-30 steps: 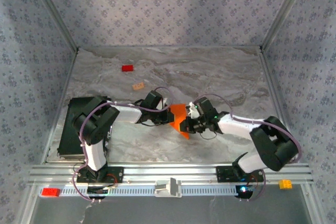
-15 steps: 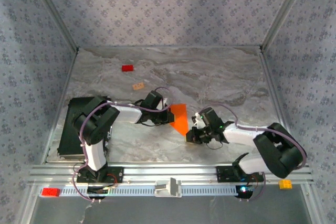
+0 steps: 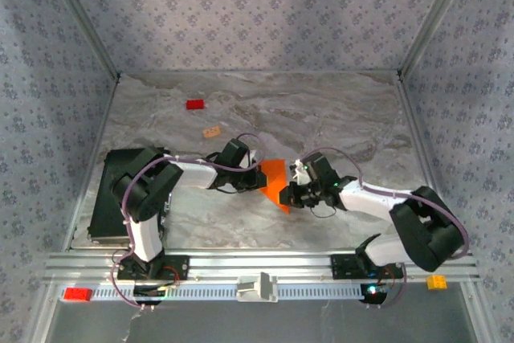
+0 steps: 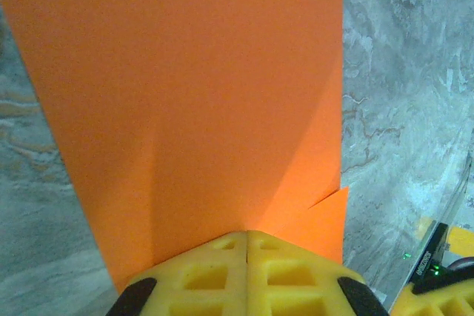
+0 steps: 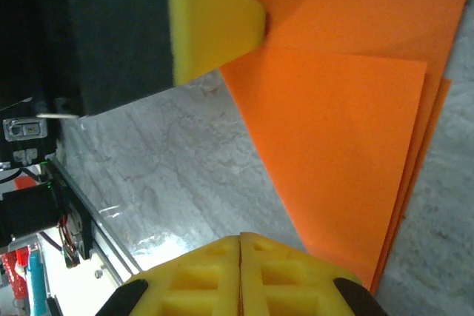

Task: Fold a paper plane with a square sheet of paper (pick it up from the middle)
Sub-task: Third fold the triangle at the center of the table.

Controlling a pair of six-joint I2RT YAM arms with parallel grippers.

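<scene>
Top view: we saw the square sheet of paper (image 3: 275,180), bright orange and folded to a pointed shape, lying on the marbled counter (image 3: 337,110) near its middle, between the two arms; the left tool (image 3: 259,176) met its left edge and the right tool (image 3: 291,195) sat at its lower point; we could not judge either tool's opening from up there; a small red block (image 3: 194,104) and a small tan block (image 3: 212,131) lay well apart from the paper, toward the far left; a black box (image 3: 104,198) sat beside the left arm.

Left wrist view: the left tool's yellow fingers (image 4: 215,275) were pressed together with no gap; the paper spread flat away from them over the counter, a faint crease ran up from the tips, and a second layer's corner poked out at the right; the tips touched the paper, but we could not tell whether a layer was nipped between them.

Right wrist view: the right tool's fingers (image 5: 200,279) were likewise closed tight, with nothing seen between them; the paper's layered corner lay just beside one finger; the left tool's yellow fingertip (image 5: 215,24) rested against the paper at a fold edge.
</scene>
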